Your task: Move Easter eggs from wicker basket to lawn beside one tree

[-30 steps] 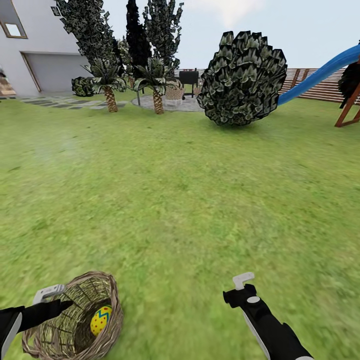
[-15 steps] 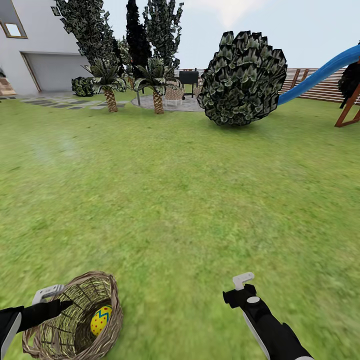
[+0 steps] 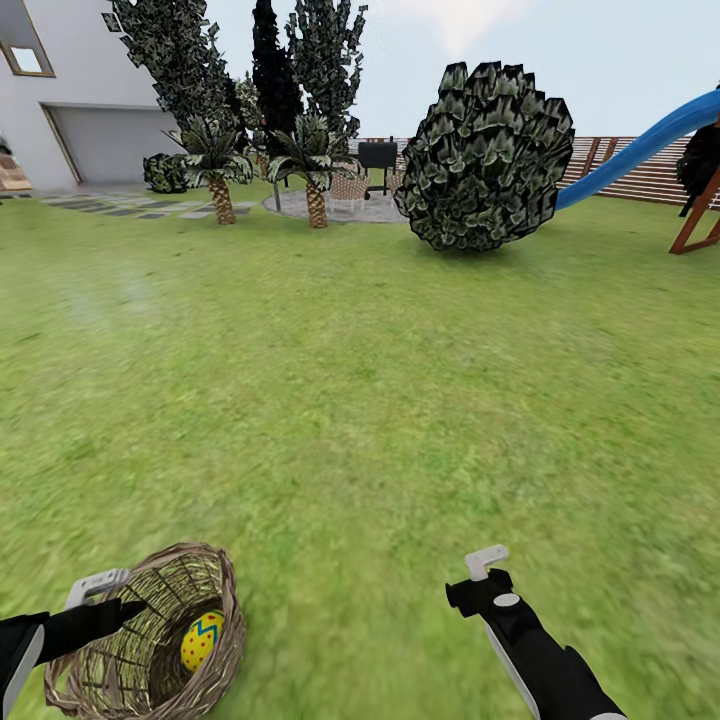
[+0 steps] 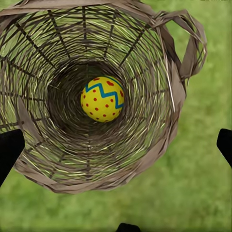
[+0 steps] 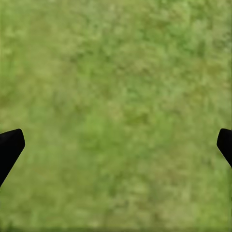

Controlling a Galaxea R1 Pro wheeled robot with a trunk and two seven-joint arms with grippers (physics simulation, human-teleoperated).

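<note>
1. Nothing moved since the earlier frames: same view, arms parked.
2. One Easter egg [image 4: 102, 98] visible, lying at the bottom of the wicker basket [image 3: 222, 640] on the lawn [image 3: 360, 400].
3. Left claw [image 4: 116, 150] spread wide above the basket mouth, empty, touching nothing.
4. Right claw [image 5: 116, 150] wide too, over bare grass.
5. Advice: centre over egg, descend clear of rim, close gently.

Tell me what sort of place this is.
Most likely a home's back garden: a wide lawn, a playset with a blue slide before a slatted wooden fence, and a house with a garage door at the far left.
</note>
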